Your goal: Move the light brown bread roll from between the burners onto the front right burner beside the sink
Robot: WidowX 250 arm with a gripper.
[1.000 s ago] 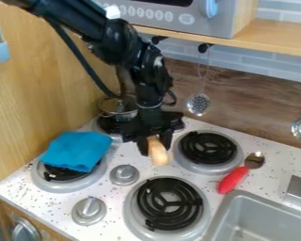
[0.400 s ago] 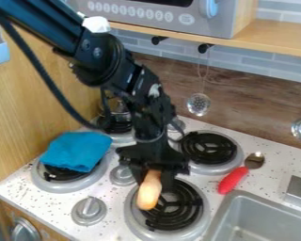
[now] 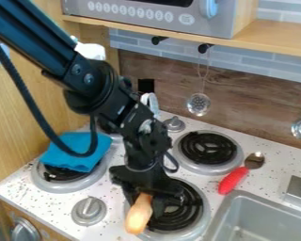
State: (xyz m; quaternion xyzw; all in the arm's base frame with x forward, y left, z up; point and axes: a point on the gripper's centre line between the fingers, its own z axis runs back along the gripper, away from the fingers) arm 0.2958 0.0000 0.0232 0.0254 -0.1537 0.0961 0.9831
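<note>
One folded blue cloth [image 3: 77, 157] lies partly over a black coil burner [image 3: 56, 174]; one red-handled metal spoon [image 3: 233, 180] lies near the grey sink [image 3: 260, 208].

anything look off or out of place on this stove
The blue cloth is draped over the front-left burner, an odd spot, since it could scorch if heated. Dark specks dot the white countertop; crumbs or just its pattern, I can't tell. The tan item in the claw shows no obvious damage.
</note>
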